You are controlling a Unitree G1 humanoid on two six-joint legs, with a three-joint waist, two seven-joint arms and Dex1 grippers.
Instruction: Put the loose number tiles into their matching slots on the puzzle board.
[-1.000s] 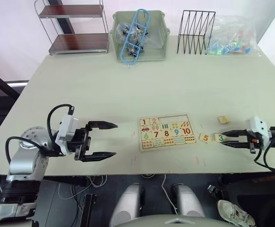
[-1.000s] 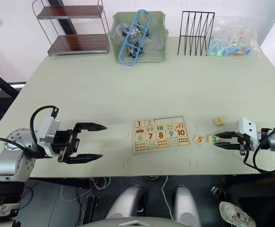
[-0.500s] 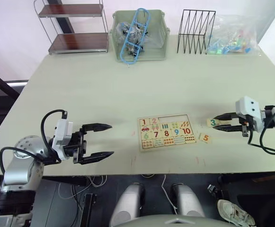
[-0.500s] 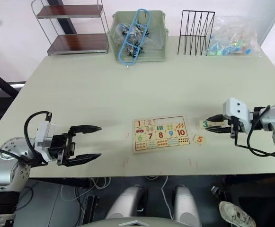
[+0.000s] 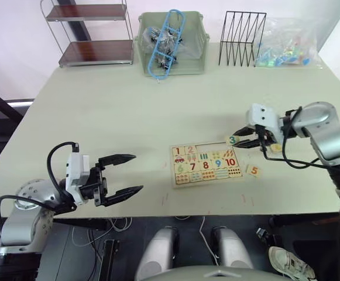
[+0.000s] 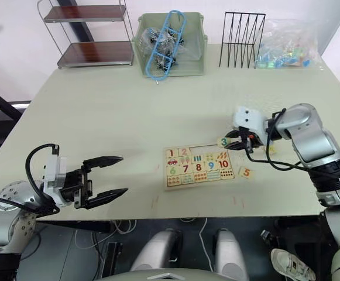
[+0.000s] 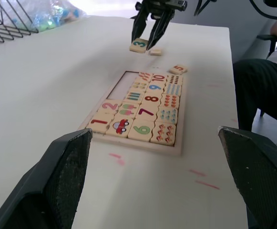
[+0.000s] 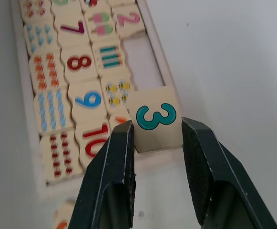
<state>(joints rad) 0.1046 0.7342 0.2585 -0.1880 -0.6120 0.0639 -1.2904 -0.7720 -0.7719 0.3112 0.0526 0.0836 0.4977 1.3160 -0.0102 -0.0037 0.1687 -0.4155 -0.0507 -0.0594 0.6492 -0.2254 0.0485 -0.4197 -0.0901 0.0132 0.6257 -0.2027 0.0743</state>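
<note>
Holding the 3 tile [image 8: 156, 123] pinched between the two black fingers [image 8: 110, 177] of the right hand [image 5: 244, 139], teal digit facing up, raised off the table [image 5: 129, 117] just past the far right corner of the puzzle board [image 5: 207, 163]

Hovering that tile beside the open stretch of slots [image 7: 129, 86] in the board's top row, three recesses of bare wood next to the seated 1 tile [image 7: 99, 121] and 2 tile [image 7: 110, 106]

Showing digits 6 to 10 in the board's middle row, with picture and dot tiles around them

Lying flat on the table off the board's right edge, the 5 tile [image 5: 253, 170], orange digit up, apart from the frame

Resting near the right hand, farther right on the table, another small pale tile [image 7: 155, 51], digit not readable

Waiting well to the left of the board, the left hand [image 5: 126, 174], fingers spread wide apart and gripping nothing, tips pointing toward the board

Standing along the table's far edge: a two-tier wire shelf [image 5: 92, 34], a pale green bin [image 5: 172, 44] with a blue plastic piece [image 5: 165, 41] sticking out of it, a black wire rack [image 5: 241, 38], and a clear bag of coloured bits [image 5: 288, 44]
</note>
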